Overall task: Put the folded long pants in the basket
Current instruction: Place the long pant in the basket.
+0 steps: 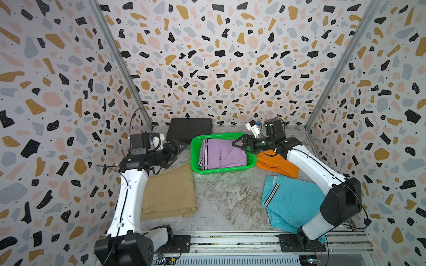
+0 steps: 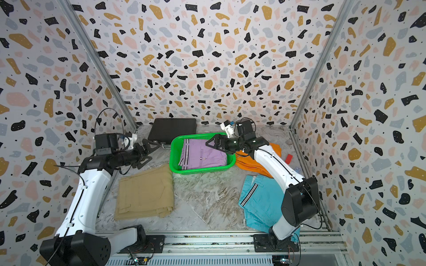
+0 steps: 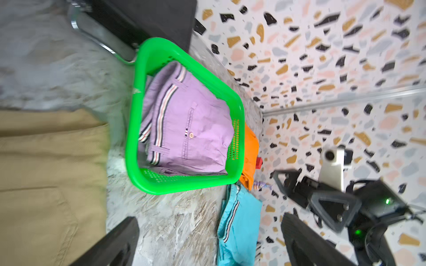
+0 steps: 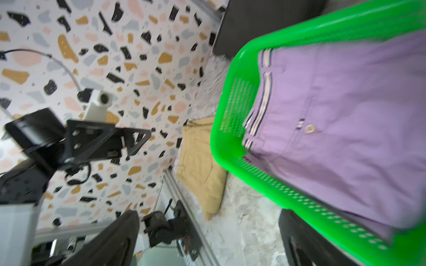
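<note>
Pants — one pair (image 1: 222,153) in one basket (image 1: 193,156), three (image 1: 169,191) (image 1: 276,164) (image 1: 292,200) outside; two end effectors (image 1: 178,154) (image 1: 239,147) look released.

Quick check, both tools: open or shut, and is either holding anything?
Left tool: open, holding nothing.
Right tool: open, holding nothing, above the lilac pants in the basket.
</note>
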{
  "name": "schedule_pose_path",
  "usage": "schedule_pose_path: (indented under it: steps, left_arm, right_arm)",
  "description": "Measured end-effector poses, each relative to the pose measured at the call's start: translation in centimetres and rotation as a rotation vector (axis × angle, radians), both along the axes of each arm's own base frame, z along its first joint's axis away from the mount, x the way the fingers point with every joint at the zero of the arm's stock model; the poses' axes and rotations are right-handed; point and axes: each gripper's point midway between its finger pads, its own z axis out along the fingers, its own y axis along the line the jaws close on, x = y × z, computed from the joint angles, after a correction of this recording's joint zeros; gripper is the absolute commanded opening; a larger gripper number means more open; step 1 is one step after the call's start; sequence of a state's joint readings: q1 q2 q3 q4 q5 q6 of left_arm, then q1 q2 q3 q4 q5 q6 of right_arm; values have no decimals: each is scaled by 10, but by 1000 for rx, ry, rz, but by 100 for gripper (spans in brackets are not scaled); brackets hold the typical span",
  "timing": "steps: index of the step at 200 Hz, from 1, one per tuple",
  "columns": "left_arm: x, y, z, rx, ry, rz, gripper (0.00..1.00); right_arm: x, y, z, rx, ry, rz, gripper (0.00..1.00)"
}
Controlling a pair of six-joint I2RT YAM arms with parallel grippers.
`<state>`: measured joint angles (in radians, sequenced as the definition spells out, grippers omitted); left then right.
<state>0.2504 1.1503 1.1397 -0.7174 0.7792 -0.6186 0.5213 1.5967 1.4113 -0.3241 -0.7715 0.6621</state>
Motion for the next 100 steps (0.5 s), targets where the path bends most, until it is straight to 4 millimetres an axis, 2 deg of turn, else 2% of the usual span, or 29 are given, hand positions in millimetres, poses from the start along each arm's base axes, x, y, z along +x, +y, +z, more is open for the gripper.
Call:
schedule_pose_path:
  steps: [24,47,73,100]
  left_arm:
    - [-25,27,-26,-9,86,105,100]
    - [-50,29,-21,65,78,138,100]
    - [-75,32,-14,146,76,182,100]
    - [-91,36,-19,200,109,211,100]
  right_arm:
    - [-56,40,-34,-61,61,119,92]
    - [-101,72,-73,-144,133,215,90]
    - [-127,97,-126,-244,230,269,88]
    - [-134,110,-178,-347,337,286,88]
